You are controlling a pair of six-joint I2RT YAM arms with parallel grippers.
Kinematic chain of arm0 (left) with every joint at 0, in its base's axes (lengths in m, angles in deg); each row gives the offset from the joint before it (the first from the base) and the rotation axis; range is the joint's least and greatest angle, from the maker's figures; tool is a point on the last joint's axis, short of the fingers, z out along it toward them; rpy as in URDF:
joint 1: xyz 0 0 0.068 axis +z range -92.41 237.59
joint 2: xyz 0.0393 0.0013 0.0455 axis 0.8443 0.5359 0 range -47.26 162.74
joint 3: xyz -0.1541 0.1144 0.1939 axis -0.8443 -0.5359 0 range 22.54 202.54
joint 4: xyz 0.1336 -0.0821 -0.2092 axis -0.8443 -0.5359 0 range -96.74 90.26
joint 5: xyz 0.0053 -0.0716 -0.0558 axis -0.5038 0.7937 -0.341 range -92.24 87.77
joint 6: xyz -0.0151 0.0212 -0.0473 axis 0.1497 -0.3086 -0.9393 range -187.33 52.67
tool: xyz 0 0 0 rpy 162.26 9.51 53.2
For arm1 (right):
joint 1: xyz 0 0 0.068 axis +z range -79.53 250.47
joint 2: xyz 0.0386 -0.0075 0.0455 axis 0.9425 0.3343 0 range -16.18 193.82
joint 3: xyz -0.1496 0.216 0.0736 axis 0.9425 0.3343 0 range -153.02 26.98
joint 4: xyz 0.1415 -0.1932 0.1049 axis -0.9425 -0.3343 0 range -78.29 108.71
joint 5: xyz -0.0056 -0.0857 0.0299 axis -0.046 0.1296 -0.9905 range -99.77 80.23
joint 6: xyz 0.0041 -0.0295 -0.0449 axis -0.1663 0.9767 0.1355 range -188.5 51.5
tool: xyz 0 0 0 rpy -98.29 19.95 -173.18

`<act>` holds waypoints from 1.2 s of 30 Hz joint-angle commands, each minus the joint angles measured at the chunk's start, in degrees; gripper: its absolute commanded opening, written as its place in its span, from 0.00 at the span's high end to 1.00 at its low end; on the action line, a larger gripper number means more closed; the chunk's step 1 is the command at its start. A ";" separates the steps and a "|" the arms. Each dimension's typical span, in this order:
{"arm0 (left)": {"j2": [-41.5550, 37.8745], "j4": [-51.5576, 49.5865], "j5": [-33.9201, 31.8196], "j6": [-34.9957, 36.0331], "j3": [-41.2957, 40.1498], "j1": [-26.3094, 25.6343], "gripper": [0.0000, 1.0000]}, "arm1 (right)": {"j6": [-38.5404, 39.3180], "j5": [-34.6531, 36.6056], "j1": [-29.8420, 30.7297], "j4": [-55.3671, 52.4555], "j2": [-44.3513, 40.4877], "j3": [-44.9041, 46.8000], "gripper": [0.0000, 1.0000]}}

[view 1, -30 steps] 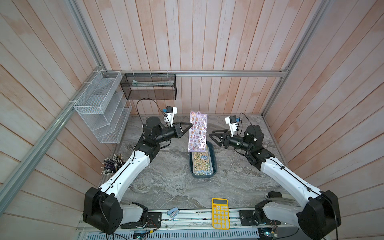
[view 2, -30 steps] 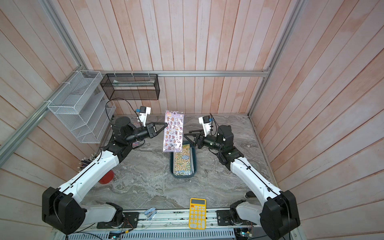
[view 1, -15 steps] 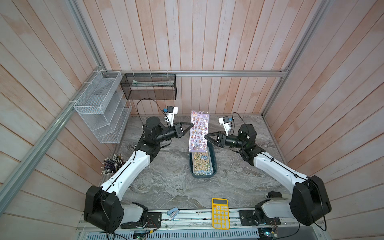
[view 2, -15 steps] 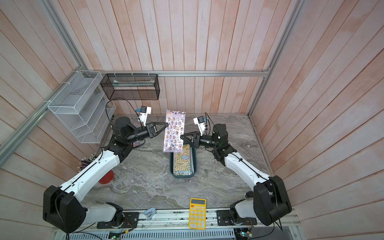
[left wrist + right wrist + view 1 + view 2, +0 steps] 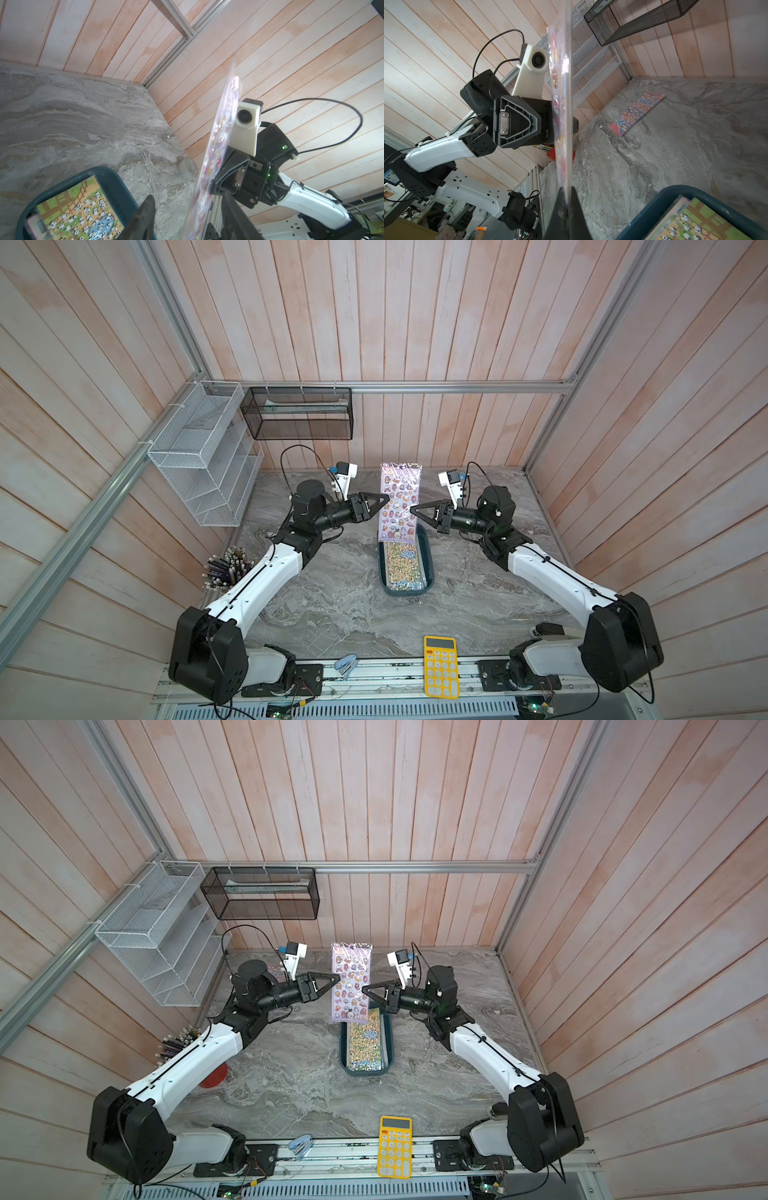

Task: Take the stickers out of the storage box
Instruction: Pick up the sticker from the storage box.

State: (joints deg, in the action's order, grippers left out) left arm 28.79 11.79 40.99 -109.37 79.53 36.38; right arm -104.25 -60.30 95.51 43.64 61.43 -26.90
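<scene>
A lilac sticker sheet (image 5: pixel 400 502) (image 5: pixel 351 982) stands upright in the air over the far end of the dark teal storage box (image 5: pixel 428 568) (image 5: pixel 388 1048). My right gripper (image 5: pixel 412 510) (image 5: pixel 566 190) is shut on the sheet's (image 5: pixel 562 104) right edge. At the sheet's left edge my left gripper (image 5: pixel 386 498) (image 5: pixel 188 197) is open, its fingers standing apart on either side of the sheet (image 5: pixel 220 133). More stickers (image 5: pixel 404 568) (image 5: pixel 83 212) lie stacked in the box, a panda sheet on top. Another red-blue sheet (image 5: pixel 636 113) lies flat on the table near the left arm.
A yellow calculator (image 5: pixel 440 666) and a small stapler (image 5: pixel 347 664) lie at the table's front edge. A cup of pencils (image 5: pixel 224 568) stands at the left. A white wire rack (image 5: pixel 203 456) and black mesh basket (image 5: pixel 297 414) hang on the walls. A tape roll (image 5: pixel 188 168) sits at the right.
My right gripper moved left to the upright sheet and shut on its edge. My left gripper, which was shut on the sheet, has opened.
</scene>
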 commanded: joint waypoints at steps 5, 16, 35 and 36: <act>-4.31 -3.45 -0.71 3.11 -4.61 -0.16 0.62 | 2.54 1.41 0.14 -2.66 1.20 -3.86 1.00; 1.61 -4.43 -0.48 3.22 1.14 -2.07 1.00 | 3.04 2.83 0.14 -3.97 1.17 -2.70 1.00; 4.84 -16.55 -9.23 10.47 5.91 7.70 1.00 | 14.33 19.14 -0.18 -20.01 -2.54 -5.17 0.34; 5.99 -18.15 -10.77 11.63 6.82 8.67 1.00 | 15.06 20.77 -0.20 -21.32 -2.80 -5.26 0.33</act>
State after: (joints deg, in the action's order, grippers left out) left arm 32.39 -1.37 34.78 -101.87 83.64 42.83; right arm -92.30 -45.00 95.38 26.66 60.53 -30.34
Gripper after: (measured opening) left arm 0.056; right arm 0.665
